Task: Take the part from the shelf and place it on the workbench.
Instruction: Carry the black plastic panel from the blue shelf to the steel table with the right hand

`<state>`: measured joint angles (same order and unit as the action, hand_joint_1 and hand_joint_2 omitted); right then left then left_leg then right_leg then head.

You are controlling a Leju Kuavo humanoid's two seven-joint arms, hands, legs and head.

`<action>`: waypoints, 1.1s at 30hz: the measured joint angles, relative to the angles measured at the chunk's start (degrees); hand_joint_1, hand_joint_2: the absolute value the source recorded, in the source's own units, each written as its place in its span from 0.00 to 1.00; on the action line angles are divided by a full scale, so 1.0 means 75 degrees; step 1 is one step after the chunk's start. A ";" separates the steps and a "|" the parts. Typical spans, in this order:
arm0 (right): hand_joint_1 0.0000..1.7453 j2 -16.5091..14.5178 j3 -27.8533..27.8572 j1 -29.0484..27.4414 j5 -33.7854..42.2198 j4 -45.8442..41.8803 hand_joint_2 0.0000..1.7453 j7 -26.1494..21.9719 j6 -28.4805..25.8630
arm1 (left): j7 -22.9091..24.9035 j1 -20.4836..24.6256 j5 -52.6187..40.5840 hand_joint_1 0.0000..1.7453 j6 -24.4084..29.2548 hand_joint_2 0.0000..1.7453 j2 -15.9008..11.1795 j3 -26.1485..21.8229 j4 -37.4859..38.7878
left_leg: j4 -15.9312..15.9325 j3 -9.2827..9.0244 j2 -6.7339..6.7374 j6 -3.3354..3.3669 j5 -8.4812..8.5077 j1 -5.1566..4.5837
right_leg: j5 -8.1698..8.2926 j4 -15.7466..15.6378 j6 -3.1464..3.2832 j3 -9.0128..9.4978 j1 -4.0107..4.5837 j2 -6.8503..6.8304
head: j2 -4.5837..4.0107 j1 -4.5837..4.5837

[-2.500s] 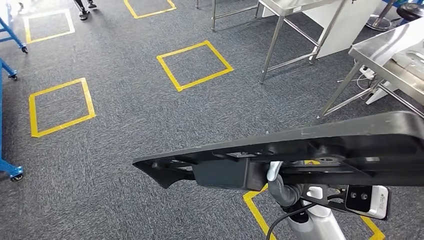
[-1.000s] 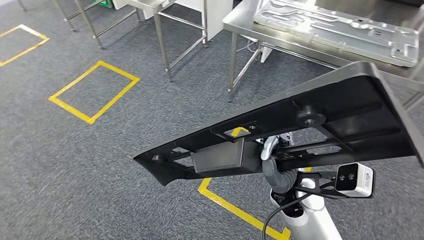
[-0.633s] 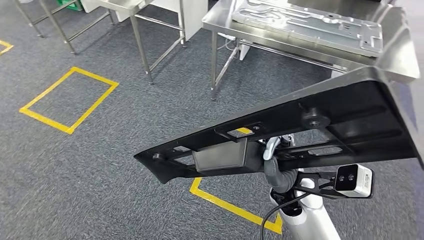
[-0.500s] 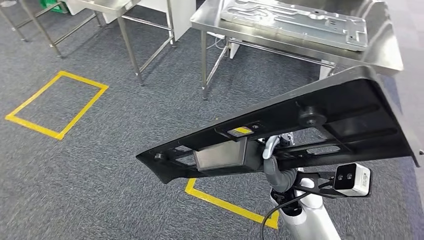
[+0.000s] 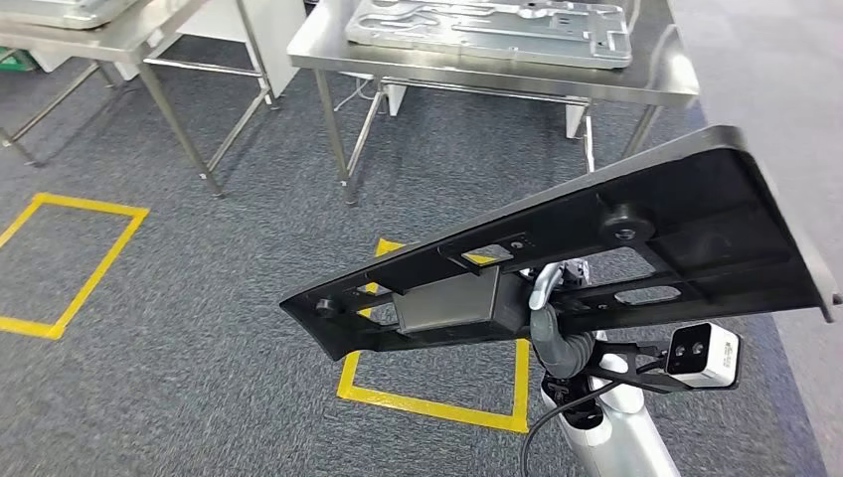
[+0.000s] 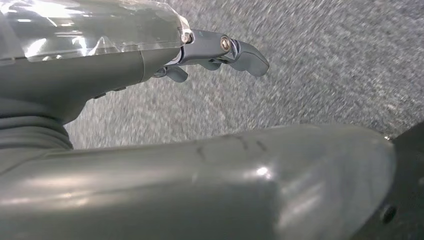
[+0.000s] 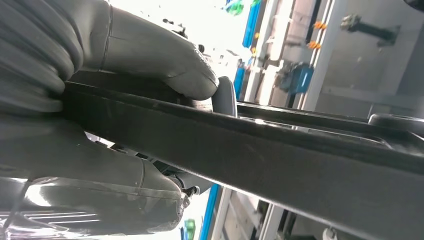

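A long black part, flat with ribs and a grey box under it, hangs tilted in front of me above the carpet. My right hand grips it from below near its middle. In the right wrist view the thumb and fingers clamp the part's dark edge. The steel workbench stands ahead at the top of the head view, with a silver machined plate lying on it. My left hand hangs over the carpet, fingers apart, holding nothing.
A second steel table stands at the back left. Yellow tape squares mark the grey carpet below the part and at the left. The workbench legs reach down to the floor ahead.
The whole view has swung as I turned and walked: the workbench has come from the upper right to straight ahead. The part stays in my right hand at a steeper tilt.
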<state>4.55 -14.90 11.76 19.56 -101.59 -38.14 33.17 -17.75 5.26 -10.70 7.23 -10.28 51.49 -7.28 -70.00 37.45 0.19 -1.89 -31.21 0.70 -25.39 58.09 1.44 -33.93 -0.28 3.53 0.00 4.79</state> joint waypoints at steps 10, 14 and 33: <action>1.00 0.0004 0.0034 -0.0044 -0.0060 0.0049 1.00 -0.0092 0.0115 | -0.0243 0.0063 -0.0007 0.00 -0.0129 0.00 0.0009 0.0004 -0.0003 | 0.1669 -0.0732 -0.0092 0.0395 0.0629 0.0027 | -0.0475 0.0912 -0.0379 -0.0521 -0.0021 -0.0143 | 0.0000 0.0000; 1.00 0.0009 0.0036 -0.0055 -0.0127 0.0124 1.00 -0.0128 0.0130 | -0.0321 0.0033 -0.0001 0.00 -0.0197 0.00 0.0010 0.0046 -0.0003 | 0.1663 -0.0733 0.0294 0.0426 0.0597 -0.0004 | -0.0814 0.2098 -0.0425 -0.1117 -0.0070 -0.0439 | 0.0000 0.0000; 1.00 0.0006 0.0038 -0.0086 -0.0420 0.0168 1.00 -0.0232 0.0150 | -0.0508 0.0064 -0.0009 0.00 -0.0603 0.00 0.0017 0.0317 -0.0003 | 0.1221 -0.0594 0.0045 0.0102 0.0420 -0.0018 | -0.0107 0.0025 -0.0069 0.0050 0.0021 -0.0409 | 0.0000 0.0000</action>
<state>4.59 -14.62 11.12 16.41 -100.33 -39.88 34.30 -21.56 5.74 -10.77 2.71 -10.15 53.87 -7.30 -60.84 32.99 0.53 -1.13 -28.06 0.57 -26.19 58.28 0.92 -33.55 -0.12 0.46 0.00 4.79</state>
